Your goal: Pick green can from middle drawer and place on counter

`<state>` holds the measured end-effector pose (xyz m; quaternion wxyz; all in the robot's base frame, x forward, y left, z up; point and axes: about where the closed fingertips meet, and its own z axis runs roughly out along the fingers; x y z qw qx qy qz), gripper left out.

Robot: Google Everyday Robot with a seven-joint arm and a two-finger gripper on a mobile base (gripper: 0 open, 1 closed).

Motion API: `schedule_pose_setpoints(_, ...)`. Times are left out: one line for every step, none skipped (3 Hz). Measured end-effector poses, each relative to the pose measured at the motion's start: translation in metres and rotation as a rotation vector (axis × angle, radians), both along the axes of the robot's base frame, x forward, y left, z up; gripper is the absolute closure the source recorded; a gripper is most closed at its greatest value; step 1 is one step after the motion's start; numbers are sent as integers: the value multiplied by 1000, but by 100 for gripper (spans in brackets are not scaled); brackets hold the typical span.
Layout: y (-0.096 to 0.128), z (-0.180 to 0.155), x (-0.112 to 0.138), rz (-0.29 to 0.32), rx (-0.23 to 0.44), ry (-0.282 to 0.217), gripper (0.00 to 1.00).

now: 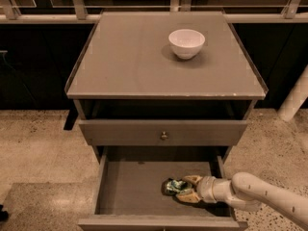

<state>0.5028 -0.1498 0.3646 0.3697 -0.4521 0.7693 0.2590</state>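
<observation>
The green can (171, 186) lies on its side on the floor of the open middle drawer (130, 186), right of centre. My gripper (186, 188) reaches in from the right, low inside the drawer. Its two tan fingers (192, 179) sit against the can's right end, one behind it and one in front, closing on it. The can rests on the drawer floor. The counter (130, 61) is the flat grey-brown cabinet top above.
A white bowl (186, 43) stands on the counter's back right. A shut drawer front with a small round knob (164, 135) sits just above the open drawer. My pale arm (262, 198) crosses the drawer's right wall. Speckled floor lies on both sides.
</observation>
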Motion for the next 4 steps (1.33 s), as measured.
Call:
schedule_pose_setpoints(0, 0, 0, 0, 0, 0, 89)
schedule_pose_setpoints(2, 10, -3, 6, 42, -3, 100)
schedule_pose_setpoints(-4, 55, -16, -36, 74, -26, 100)
schedule_pose_setpoints(-9, 114, -39, -86, 57, -11, 100)
